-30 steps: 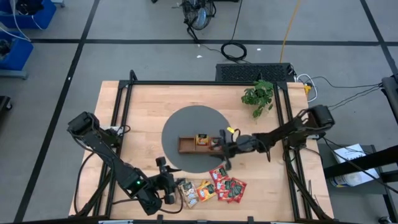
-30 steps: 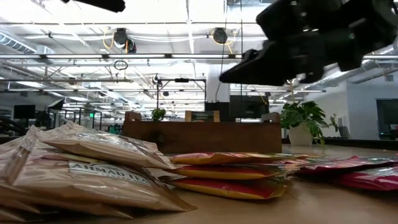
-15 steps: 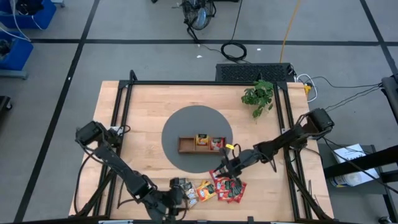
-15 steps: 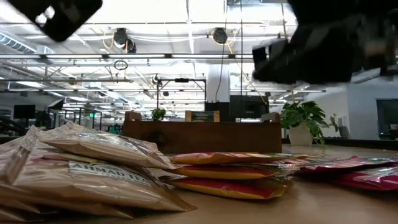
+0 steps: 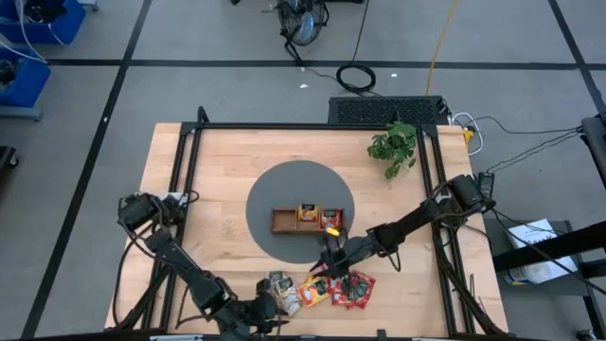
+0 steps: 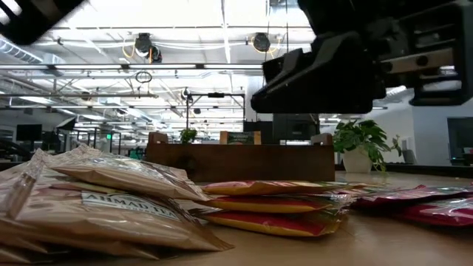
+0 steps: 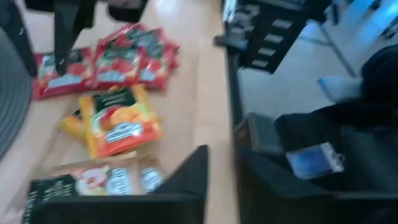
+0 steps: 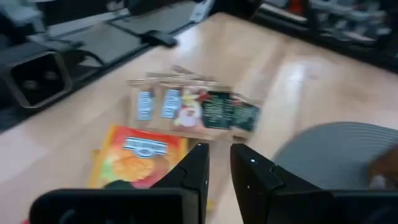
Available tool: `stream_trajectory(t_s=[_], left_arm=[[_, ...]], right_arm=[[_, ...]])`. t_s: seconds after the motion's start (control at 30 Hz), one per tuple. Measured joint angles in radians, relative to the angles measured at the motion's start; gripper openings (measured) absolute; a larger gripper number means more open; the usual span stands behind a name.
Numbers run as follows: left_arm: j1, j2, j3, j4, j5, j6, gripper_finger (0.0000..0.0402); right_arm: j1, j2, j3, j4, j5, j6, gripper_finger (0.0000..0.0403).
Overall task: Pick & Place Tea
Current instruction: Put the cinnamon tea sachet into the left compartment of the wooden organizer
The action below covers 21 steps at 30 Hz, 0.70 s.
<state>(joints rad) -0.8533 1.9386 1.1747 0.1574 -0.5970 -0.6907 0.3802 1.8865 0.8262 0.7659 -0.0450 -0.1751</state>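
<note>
With the right gripper (image 5: 325,266) hung nearly closed and empty above the tea sachets (image 5: 322,288) heaped at the table's (image 5: 218,170) near edge, two overlapping sachets could be pinched together, while the left gripper's state cannot be told.

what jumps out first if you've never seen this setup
The bright scatter of tea sachets along the table's front edge: red at the right, orange-yellow in the middle, tan at the left. The right gripper hangs just above them, jaws nearly together. Behind it, a wooden tray sits on a round grey mat.
</note>
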Motion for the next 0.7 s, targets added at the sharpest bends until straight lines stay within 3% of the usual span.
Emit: stream_trajectory(t_s=[0.07, 0.27, 0.7], left_arm=[[-0.009, 0.008, 0.011, 0.006, -0.010, -0.011, 0.0018], [0.005, 0.059, 0.014, 0.019, 0.005, -0.055, 0.0010], [0.025, 0.074, 0.015, -0.043, 0.012, -0.156, 0.0009]], right_arm=[[-0.017, 0.000, 0.017, -0.019, -0.066, -0.001, 0.0052], [-0.057, 0.000, 0.022, -0.036, -0.221, 0.041, 0.0063], [-0.017, 0.005, 0.036, -0.007, -0.243, -0.001, 0.0107]])
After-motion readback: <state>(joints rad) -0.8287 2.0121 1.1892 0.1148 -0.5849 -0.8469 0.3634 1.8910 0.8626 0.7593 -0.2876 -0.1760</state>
